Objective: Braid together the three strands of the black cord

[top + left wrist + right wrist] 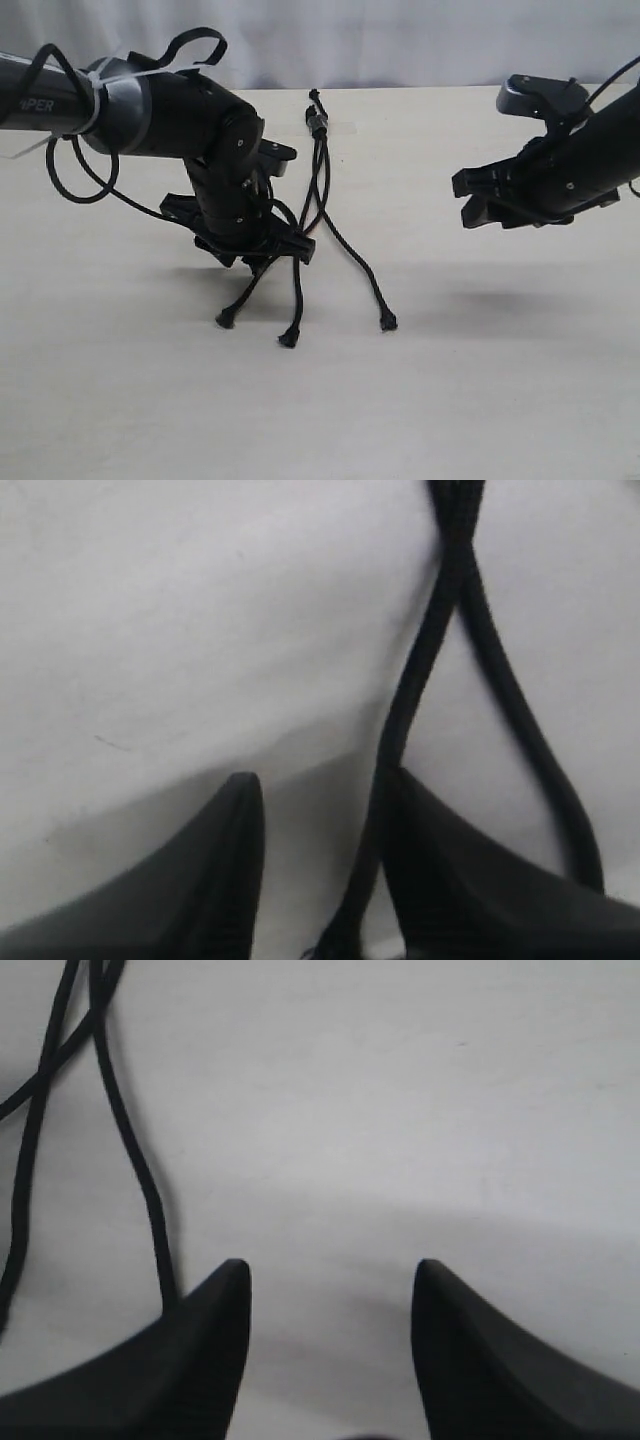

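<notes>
- Setting: a pale cream bench [520,400] before a light grey draped backdrop [400,40].
- Position of the work: the black cord [319,150] lies flat near the middle of the bench. Its bound knot [318,122] is at the far end, and the three strands [322,205] run from it toward the near edge.
- Appearance: thin, matte, braided rope. Each strand ends in a small knobbed tip [388,322], and the three tips lie spread well apart.
- Progress (judged): the strands run close together and cross just below the knot, with a crossing also seen in the left wrist view. Below that they fan out loose. The braid appears barely begun, with nearly the whole length left to plait.
- Left tool [262,252]: lowered onto the strands about midway along them. In its wrist view the left tool [322,780] has its jaws parted, not clamped, with one strand [400,720] running between them against one finger [480,890].
- Right tool [465,200]: raised above the bench, well apart from the cord. In its wrist view the right tool [330,1265] has its jaws spread and grasps nothing.
</notes>
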`<state>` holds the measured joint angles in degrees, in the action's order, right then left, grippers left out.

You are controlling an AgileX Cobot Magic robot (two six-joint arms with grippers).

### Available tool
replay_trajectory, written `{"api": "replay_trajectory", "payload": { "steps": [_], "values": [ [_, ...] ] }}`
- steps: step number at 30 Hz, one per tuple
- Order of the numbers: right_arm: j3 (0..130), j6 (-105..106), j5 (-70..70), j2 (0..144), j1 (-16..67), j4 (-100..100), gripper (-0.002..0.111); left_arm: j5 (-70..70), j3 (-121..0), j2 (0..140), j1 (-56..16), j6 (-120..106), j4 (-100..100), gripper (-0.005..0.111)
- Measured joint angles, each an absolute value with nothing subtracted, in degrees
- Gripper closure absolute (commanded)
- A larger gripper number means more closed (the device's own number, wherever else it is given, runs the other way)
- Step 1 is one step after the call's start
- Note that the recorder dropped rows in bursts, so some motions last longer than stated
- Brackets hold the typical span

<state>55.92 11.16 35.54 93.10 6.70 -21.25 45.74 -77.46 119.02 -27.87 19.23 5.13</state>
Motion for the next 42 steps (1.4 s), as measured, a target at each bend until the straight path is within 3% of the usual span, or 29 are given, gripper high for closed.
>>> {"api": "replay_trajectory", "payload": {
  "steps": [6, 12, 20, 28, 36, 38, 41, 42],
  "values": [
    [55.9, 10.6, 36.0, 93.1, 12.9, -21.1, 0.06, 51.2, -77.4, 116.2, -25.9, 19.2, 9.5, 0.064],
    [55.9, 7.9, 36.3, 93.1, 21.9, -21.1, 0.061, 54.4, -77.4, 106.1, -18.5, 13.6, 9.9, 0.064],
    [61.2, 0.6, 37.9, 100.1, 32.4, -19.6, 0.061, 55.5, -77.4, 95.2, -11.1, -4.5, -8.4, 0.064],
    [75.8, -9.8, 45.7, 111.3, 39.4, -8.3, 0.061, 56.6, -77.4, 92.1, -9.5, -10.0, -14.9, 0.064],
    [82.5, -16.5, 47.0, 119.7, 41.4, 0.0, 0.061, 55.6, -77.4, 92.1, -9.4, -5.7, -16.4, 0.064],
    [82.8, -16.9, 47.0, 121.0, 41.4, 0.7, 0.065, 55.5, -77.4, 92.1, -9.4, -5.4, -16.4, 0.064],
    [82.8, -17.1, 47.0, 122.6, 41.4, 1.3, 0.08, 55.1, -77.4, 92.1, -9.4, -5.0, -15.5, 0.064],
    [82.8, -17.1, 47.0, 123.1, 41.4, 1.6, 0.095, 55.1, -77.4, 92.1, -9.4, -4.7, -15.0, 0.064]
  ]
}}
